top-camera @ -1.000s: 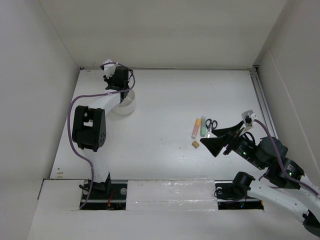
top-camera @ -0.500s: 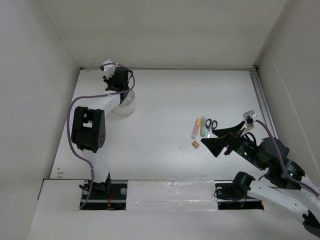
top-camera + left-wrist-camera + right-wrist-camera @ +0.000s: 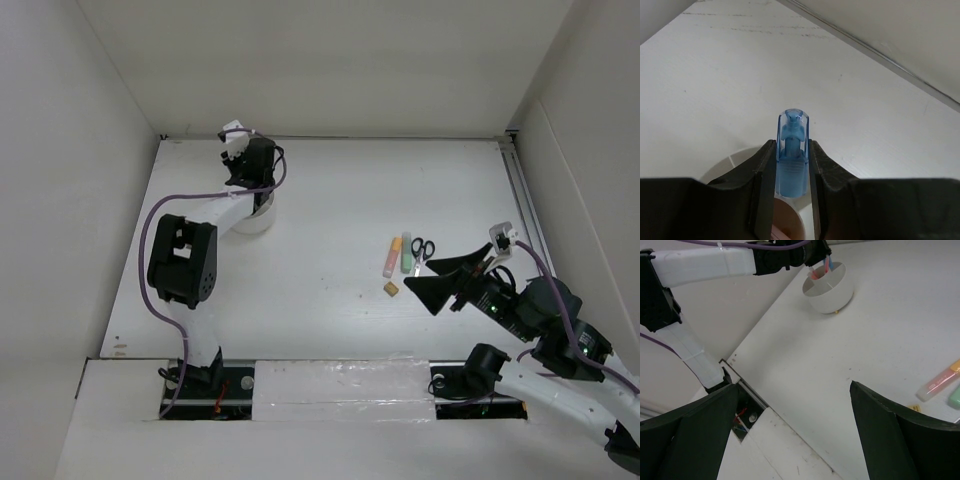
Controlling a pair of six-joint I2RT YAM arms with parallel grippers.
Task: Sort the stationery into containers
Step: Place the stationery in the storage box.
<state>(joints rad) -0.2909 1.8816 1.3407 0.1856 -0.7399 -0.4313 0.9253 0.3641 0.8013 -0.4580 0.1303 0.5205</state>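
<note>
My left gripper (image 3: 256, 166) is shut on a blue capsule-shaped piece (image 3: 792, 150) and holds it upright just above the round white divided cup (image 3: 248, 223) at the far left. The cup's rim (image 3: 730, 165) shows under the fingers. In the right wrist view the cup (image 3: 830, 290) has thin pink pens (image 3: 813, 274) standing in it. My right gripper (image 3: 420, 276) hangs open and empty near the front right. Just beyond it lie an orange highlighter (image 3: 392, 256), a green highlighter (image 3: 407, 253), black-handled scissors (image 3: 422, 248) and a tan eraser cube (image 3: 391, 288).
White walls close the table in at the back and on both sides. A metal rail (image 3: 520, 195) runs along the right edge. A slot with wires (image 3: 742, 415) sits at the near edge by the left arm's base.
The left gripper has shifted a little to the right with the blue piece and now covers more of the cup. The right arm has stayed put.
</note>
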